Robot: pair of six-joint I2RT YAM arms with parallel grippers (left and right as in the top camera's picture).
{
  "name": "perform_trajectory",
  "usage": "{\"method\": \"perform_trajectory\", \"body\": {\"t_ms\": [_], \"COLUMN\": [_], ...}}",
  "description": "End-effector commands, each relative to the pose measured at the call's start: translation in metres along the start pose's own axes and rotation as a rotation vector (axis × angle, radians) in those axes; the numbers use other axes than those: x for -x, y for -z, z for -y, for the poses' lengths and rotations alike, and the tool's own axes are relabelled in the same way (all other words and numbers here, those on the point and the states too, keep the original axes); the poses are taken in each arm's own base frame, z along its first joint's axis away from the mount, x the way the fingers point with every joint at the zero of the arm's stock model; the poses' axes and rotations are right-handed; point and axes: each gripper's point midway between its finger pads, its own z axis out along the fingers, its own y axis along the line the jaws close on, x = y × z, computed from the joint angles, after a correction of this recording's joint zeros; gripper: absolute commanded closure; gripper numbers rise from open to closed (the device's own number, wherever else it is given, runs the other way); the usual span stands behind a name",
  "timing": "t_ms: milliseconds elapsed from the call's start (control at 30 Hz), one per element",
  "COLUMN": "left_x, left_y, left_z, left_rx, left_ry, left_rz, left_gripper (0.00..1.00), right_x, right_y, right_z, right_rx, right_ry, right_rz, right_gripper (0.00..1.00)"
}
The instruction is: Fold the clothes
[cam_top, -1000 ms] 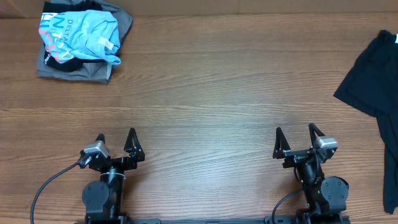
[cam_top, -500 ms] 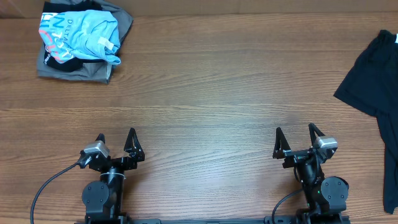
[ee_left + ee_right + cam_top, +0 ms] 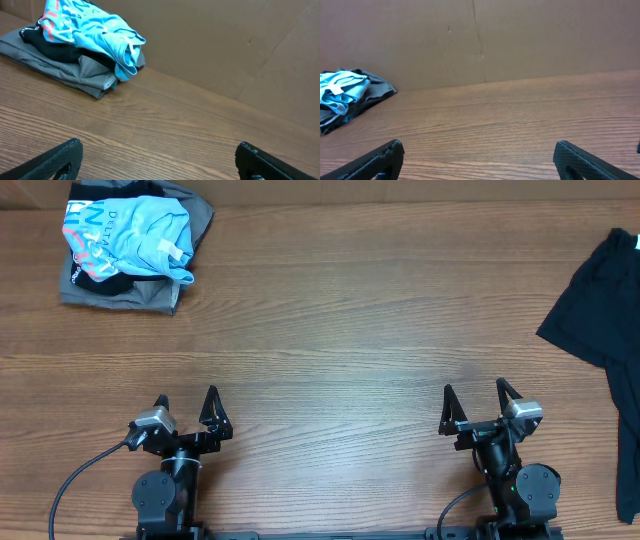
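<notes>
The clothes (image 3: 607,300), a plain black T-shirt, lie spread at the table's right edge in the overhead view, partly cut off by the frame. My left gripper (image 3: 186,402) rests open near the front left, nothing between its fingers (image 3: 60,160). My right gripper (image 3: 476,396) is open near the front right, well left of and nearer than the black shirt, and it holds nothing. In the right wrist view only bare wood lies between the fingertips (image 3: 380,157); the black shirt is out of that view.
A light blue printed shirt (image 3: 130,235) sits crumpled on a folded grey garment (image 3: 120,285) at the back left, also seen as the blue shirt (image 3: 95,32) in the left wrist view. A brown cardboard wall (image 3: 480,40) runs along the table's far edge.
</notes>
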Motion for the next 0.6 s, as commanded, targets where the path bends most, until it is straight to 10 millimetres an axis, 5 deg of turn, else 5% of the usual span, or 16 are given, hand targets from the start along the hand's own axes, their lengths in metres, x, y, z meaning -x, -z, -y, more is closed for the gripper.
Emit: {"method": "perform_trajectory", "body": {"t_ms": [0,467,567], "left_x": [0.0,-0.001,0.0], "left_y": [0.0,0.0,0.0], "left_z": [0.001,0.001,0.001], "left_rx": [-0.005,-0.005,-0.005], "left_ry": [-0.016,-0.016,-0.017], "left_rz": [0.003,0.003,0.003], "left_gripper": [0.0,0.0,0.0], "right_x": [-0.001,0.0,0.014], "right_y": [0.0,0.0,0.001], "right_z": [0.002,0.002,-0.013], "right_rx": [-0.008,-0.007,0.072], "right_ry": [0.001,0.002,0.007], "right_rz": [0.008,0.012,0.065], "right_gripper": [0.0,0.0,0.0]}}
